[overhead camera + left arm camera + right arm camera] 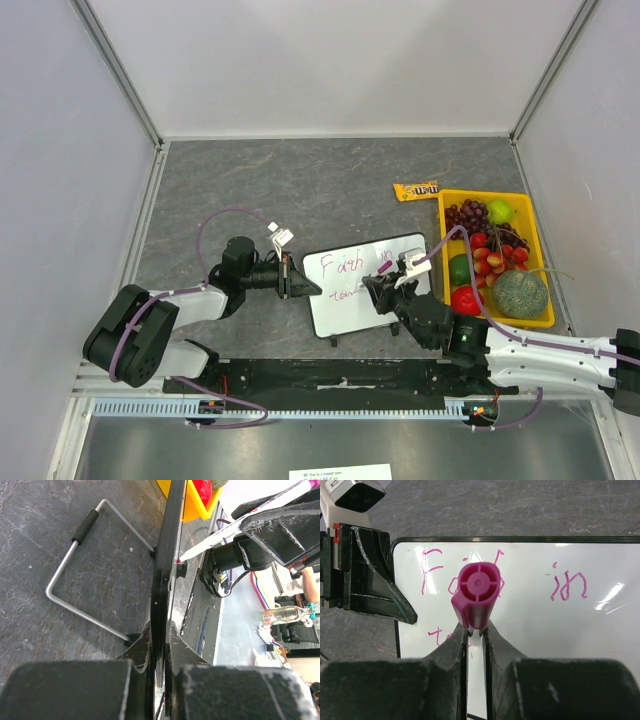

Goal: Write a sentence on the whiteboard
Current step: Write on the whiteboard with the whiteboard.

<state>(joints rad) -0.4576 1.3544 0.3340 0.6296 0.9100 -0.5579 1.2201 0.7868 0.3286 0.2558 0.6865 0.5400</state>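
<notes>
Magenta plastic sits nearest you: the marker (477, 592) is pinched between the fingers of the right end effector (476, 630), whose jaws stand only a narrow way apart, closed on its barrel. In the left wrist view the tip meets the face of the whiteboard (372, 300). The board stands on the surface (300, 190) between the two arms, leaning back on a wire stand (86, 526). The left end effector (300, 283) is clamped tight on the board's left edge. The sentence (345, 266) reads "Faith in" on the top line, and a second line has begun low on the left, too small to read. You appear to be partway through that second line, so most of the writing is likely ahead. Press lightly, since a hard push would tip the board back against the stand or twist it in the left grip. Move the tip in short strokes, lift cleanly between letters, and run the line level under the first. Hold the barrel at a steady angle so that it does not slip in the jaws. Beyond the board to the right lie a yellow fruit tray (490, 193) and a candy bag (416, 190), well clear of your strokes.
</notes>
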